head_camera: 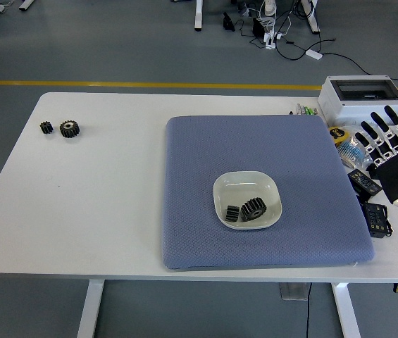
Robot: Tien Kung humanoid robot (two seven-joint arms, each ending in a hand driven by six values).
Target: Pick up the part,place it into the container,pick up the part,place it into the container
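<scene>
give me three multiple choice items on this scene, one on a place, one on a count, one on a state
1. Where does the white bowl sit?
A. on the blue mat
B. on the bare table
C. on the grey box

2. How many gears lie in the bowl?
A. none
B. two
C. four

3. How is the right hand?
A. shut on a gear
B. open, holding nothing
C. resting in the bowl

Key: A, the mat surrounds the bowl; B, a small gear and a larger gear lie inside; B, its fingers are spread at the table's right edge.
</scene>
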